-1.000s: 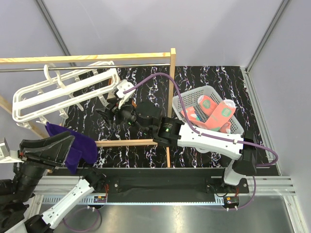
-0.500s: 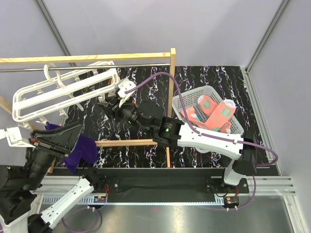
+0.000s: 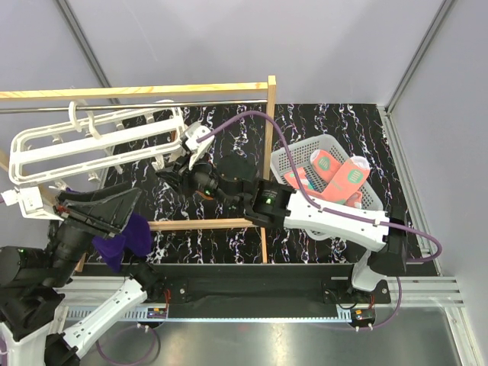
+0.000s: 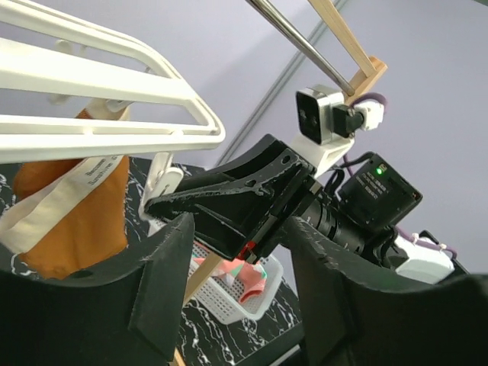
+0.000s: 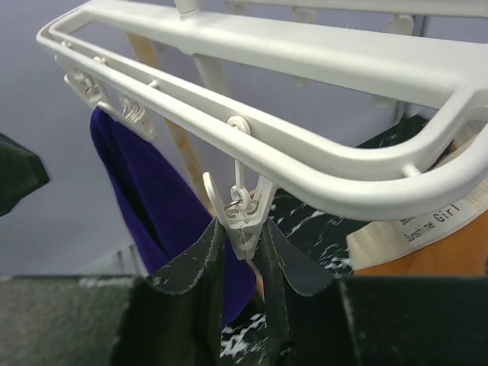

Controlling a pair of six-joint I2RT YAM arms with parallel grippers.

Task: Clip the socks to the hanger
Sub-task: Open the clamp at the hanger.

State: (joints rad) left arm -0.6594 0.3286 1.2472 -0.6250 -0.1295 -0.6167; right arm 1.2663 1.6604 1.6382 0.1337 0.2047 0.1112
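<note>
The socks (image 3: 335, 174), coral pink with teal patches, lie in the white mesh basket (image 3: 371, 200) at the right; the left wrist view also shows these socks (image 4: 248, 274) far off between my fingers. The white hanger (image 3: 91, 141) hangs from the rod at the upper left. My right gripper (image 3: 165, 176) reaches under its right end and is shut on one dangling clip (image 5: 244, 219), a finger pressing each side. My left gripper (image 3: 126, 200) is raised at the lower left and stands open with nothing between its fingers (image 4: 164, 282).
A purple sock (image 3: 122, 236) hangs from the hanger's near left side and an orange-brown sock (image 4: 76, 213) from its right end. The wooden rack (image 3: 213, 223) with a metal rod (image 3: 46, 109) frames the hanger. More clips (image 5: 130, 114) dangle along the hanger's bars (image 5: 305, 53).
My right gripper has closed onto the clip. The hanger has swung left and flatter. The left arm has lifted and turned toward the hanger's near side, its jaws a little wider.
</note>
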